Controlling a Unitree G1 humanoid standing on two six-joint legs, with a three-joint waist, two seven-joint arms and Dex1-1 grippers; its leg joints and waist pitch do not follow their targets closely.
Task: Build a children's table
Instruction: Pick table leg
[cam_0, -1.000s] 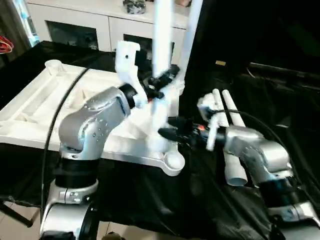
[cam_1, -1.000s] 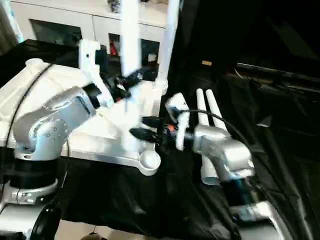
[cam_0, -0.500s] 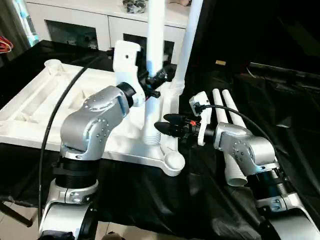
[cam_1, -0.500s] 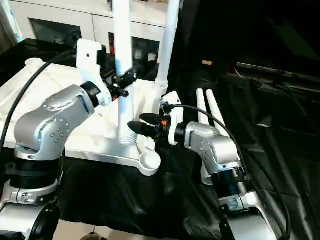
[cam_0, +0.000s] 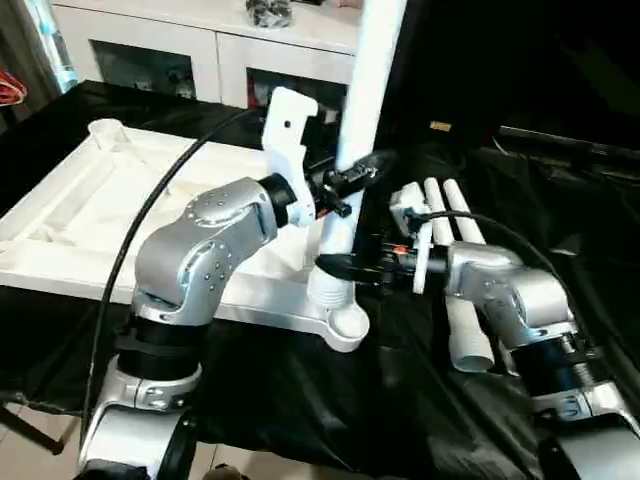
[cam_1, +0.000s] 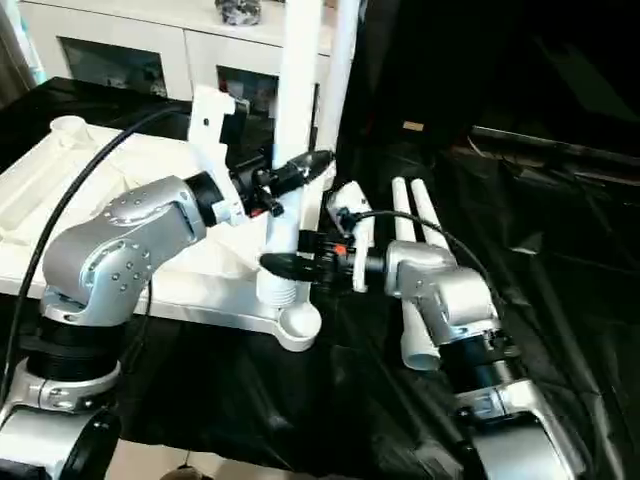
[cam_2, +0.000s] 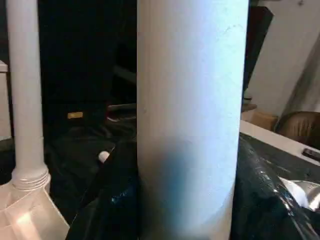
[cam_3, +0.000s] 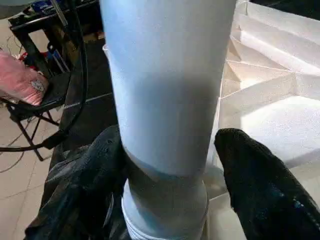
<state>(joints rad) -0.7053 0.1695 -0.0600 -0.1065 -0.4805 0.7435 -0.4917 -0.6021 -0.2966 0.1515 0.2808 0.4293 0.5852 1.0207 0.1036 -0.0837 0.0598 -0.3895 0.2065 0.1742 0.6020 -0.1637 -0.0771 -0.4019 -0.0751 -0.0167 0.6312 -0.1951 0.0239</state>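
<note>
While the white leg stands upright over the near corner socket of the upturned children's table, both grippers are at it — the left gripper higher up, its black fingers clamped on the tube, and the right gripper low down, just above the ribbed end, fingers still open to either side of it. The leg's threaded end sits just beside that socket, not yet clearly in it; I cannot tell whether it rests on the rim. A second leg is already standing in the far corner, and two spare legs lie side by side on the black tabletop at the robot's right.

The step in hand looks like seating this leg. To do it well, keep the tube plumb, bring its end squarely over the socket's mouth, then press straight down — the lower grip steering, the upper one holding it from leaning.
</note>
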